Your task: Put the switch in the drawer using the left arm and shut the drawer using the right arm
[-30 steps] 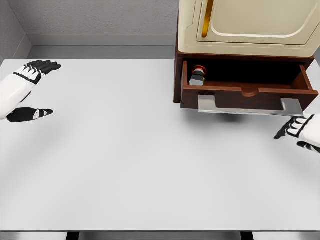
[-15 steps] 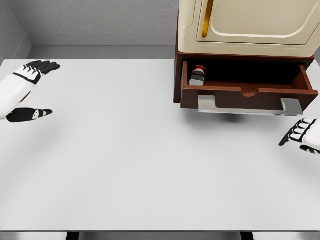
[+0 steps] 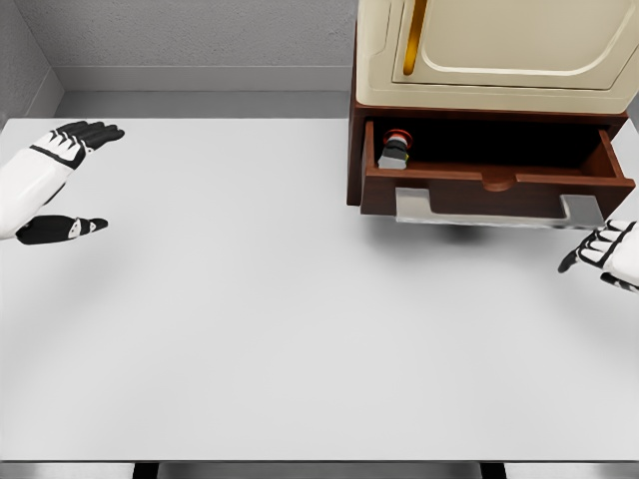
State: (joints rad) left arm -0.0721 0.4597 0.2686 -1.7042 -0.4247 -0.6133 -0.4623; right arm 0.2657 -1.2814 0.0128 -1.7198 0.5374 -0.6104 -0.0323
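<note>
Switch (image 3: 393,151) sits in the open drawer (image 3: 496,182), left end; both hands empty.
Left hand (image 3: 50,180) at the table's (image 3: 250,319) left edge: fingers spread and extended, thumb apart from the rest, holding and touching nothing. Right hand (image 3: 609,251) at the right edge, just below the right end of the drawer's grey handle (image 3: 497,212): fingers loosely splayed, gripping nothing; contact with the handle can't be told. Count: one switch, red-topped, upright; one drawer, pulled out of the brown cabinet (image 3: 355,150); two handles; one cream unit (image 3: 494,50) on top; two hands.
</note>
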